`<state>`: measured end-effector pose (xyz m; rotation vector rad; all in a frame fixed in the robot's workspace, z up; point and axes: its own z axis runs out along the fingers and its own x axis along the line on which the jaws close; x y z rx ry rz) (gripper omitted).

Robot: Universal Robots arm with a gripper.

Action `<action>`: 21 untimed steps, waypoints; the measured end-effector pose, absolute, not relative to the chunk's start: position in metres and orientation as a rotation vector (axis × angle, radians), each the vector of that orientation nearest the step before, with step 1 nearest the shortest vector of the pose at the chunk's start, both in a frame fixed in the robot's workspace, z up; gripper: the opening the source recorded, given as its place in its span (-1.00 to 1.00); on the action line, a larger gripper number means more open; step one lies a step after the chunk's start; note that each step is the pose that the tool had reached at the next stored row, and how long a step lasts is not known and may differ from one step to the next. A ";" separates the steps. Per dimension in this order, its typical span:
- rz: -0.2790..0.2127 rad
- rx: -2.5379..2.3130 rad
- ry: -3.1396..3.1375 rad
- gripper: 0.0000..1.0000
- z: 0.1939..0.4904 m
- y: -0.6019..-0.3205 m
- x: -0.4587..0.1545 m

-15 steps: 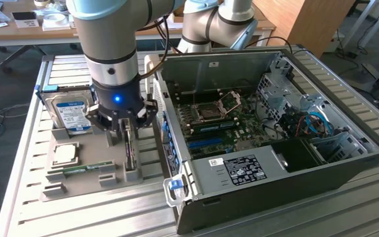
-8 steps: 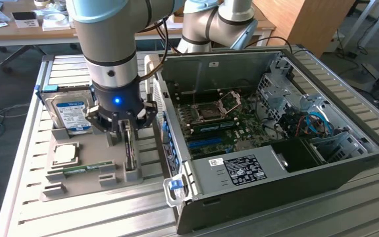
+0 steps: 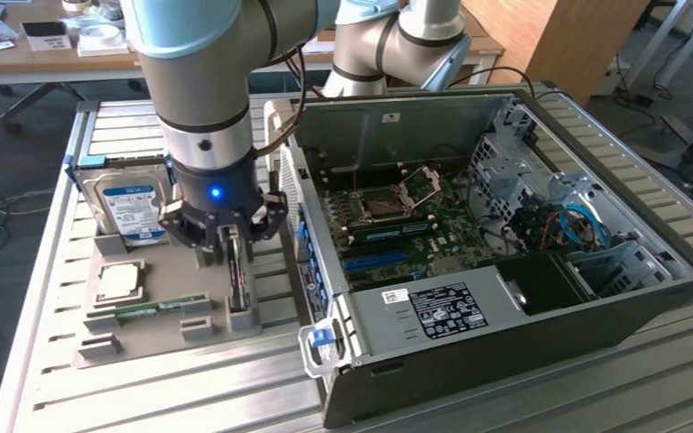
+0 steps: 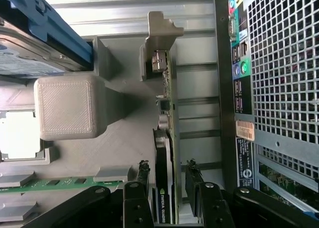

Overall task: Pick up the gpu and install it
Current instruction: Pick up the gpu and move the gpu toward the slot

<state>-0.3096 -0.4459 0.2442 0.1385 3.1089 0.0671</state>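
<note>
Hard drive (image 3: pixel 130 207) (image 4: pixel 25 63) with a blue label stands at the grey tray's (image 3: pixel 178 280) (image 4: pixel 119 148) end on the exterior view's left. A processor chip (image 3: pixel 120 281) (image 4: pixel 17 133) and a green memory stick (image 3: pixel 154 311) (image 4: pixel 50 184) lie in the tray's recesses. On the tray's opposite edge the gpu (image 3: pixel 239 284) (image 4: pixel 163 148) stands on its long edge in a slot, bracket toward the hard-drive end. The hand (image 3: pixel 235 248) (image 4: pixel 167 170) hangs over it, fingers (image 4: pixel 193 175) spread, one each side with gaps. Just beyond the tray, the open computer case (image 3: pixel 503 307) (image 4: pixel 279 63) lies on the slatted desk (image 3: pixel 58 397)
</note>
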 end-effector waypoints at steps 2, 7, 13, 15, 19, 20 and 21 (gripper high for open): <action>0.067 0.138 3.109 -0.14 0.242 -0.446 -0.310; 0.067 0.139 3.109 -0.14 0.239 -0.444 -0.310; 0.065 0.138 3.109 -0.14 0.238 -0.442 -0.311; 0.063 0.139 3.109 -0.14 0.236 -0.442 -0.311; 0.061 0.139 3.109 -0.14 0.232 -0.442 -0.311; 0.060 0.139 3.109 -0.14 0.232 -0.442 -0.311; 0.060 0.138 3.109 -0.14 0.231 -0.442 -0.311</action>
